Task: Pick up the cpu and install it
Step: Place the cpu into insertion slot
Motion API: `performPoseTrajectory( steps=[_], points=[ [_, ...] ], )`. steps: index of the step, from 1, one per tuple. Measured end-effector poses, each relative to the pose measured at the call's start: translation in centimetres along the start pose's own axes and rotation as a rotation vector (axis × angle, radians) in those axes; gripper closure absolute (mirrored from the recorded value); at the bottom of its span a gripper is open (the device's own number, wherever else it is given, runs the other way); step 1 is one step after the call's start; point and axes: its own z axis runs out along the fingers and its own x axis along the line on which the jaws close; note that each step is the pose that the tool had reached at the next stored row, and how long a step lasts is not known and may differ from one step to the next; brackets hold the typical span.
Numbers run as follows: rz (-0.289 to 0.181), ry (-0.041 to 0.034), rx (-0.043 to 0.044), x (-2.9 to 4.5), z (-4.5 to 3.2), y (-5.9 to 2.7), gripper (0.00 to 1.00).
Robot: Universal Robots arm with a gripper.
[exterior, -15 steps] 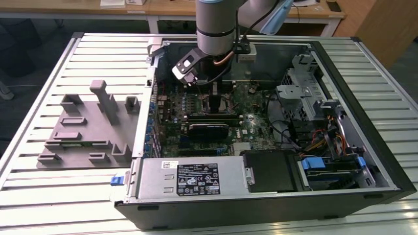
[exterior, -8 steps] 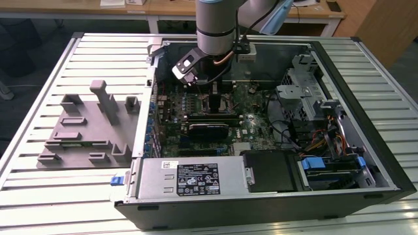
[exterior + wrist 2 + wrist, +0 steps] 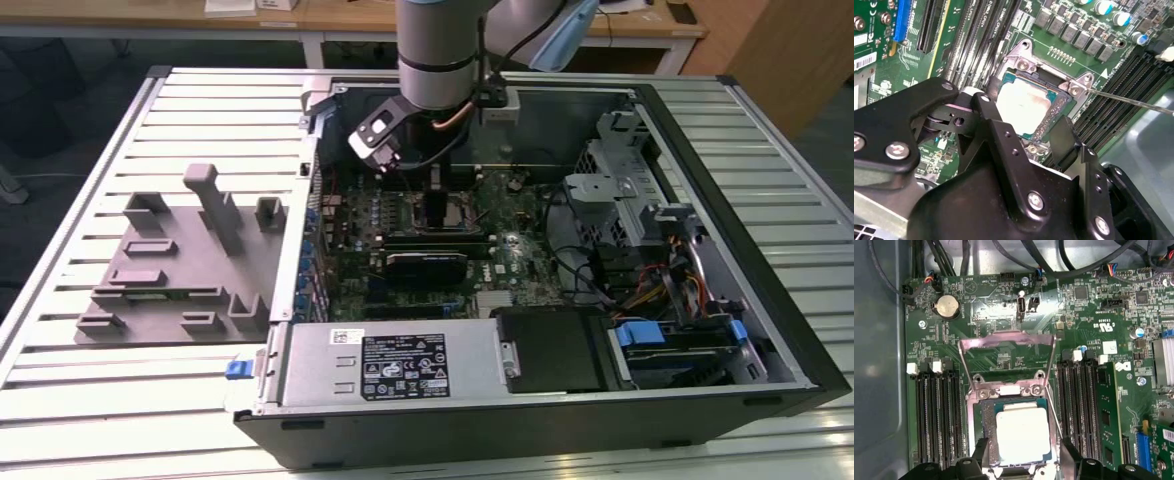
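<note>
Grey moulded plastic makes up the fixture tray (image 3: 174, 270) at the exterior view's left, lying on the slatted metal bench (image 3: 74, 400) well apart from the work; to its right the open black computer case (image 3: 534, 440) holds the green motherboard (image 3: 527, 250), and the grey robot arm (image 3: 438, 60) reaches down over its middle; in the second wrist view we see the small flat square cpu with its silvery-grey metal top (image 3: 1024, 105) lying inside the metal-framed square socket (image 3: 1023, 55), with the black jaws set close at two opposite edges; they do not pinch the cpu but stand free of it; in the first wrist view the hinged metal load plate (image 3: 1006, 341) stands open beyond it. Our worry, as a judgement: if the cpu sits skewed or off its keys, any downward push could bend socket contacts; if the jaws rise while gripping, they could drag it out of seat; a sideways drift could catch the thin wire lever (image 3: 1124, 99) or the black memory slots (image 3: 936, 415) beside the socket.
</note>
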Motion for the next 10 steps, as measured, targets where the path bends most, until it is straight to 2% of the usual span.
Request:
performPoseTrajectory(
  steps=[6, 10],
  points=[
    [0.004, 0.0001, 0.0001, 0.16, -0.03, -0.42, 0.34],
    [0.004, 0.0039, 0.0006, 0.29, -0.04, -0.44, 0.34]
  ],
)
